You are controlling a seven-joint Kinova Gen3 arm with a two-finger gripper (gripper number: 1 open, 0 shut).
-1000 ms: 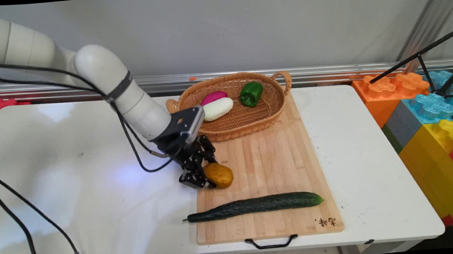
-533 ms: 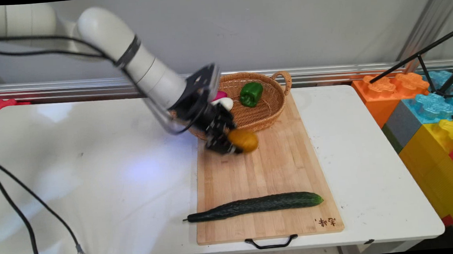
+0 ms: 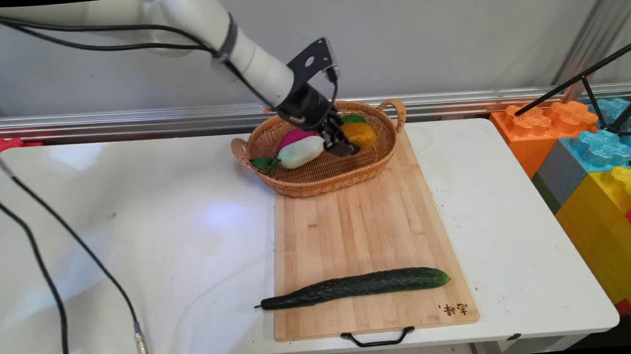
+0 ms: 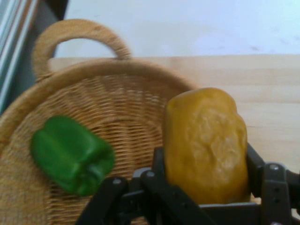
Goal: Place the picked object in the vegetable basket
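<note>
Tool [image 4: 206, 197] clamped on potato [image 4: 205, 143] above basket [image 3: 294, 185]; round and lumpy, it could slip, landing on pepper [image 4: 71, 154].

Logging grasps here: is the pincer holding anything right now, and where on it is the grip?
Yes. The pincer is shut on the yellow-brown potato, its fingers clamping the lower sides, above the wicker basket near the green pepper.
</note>
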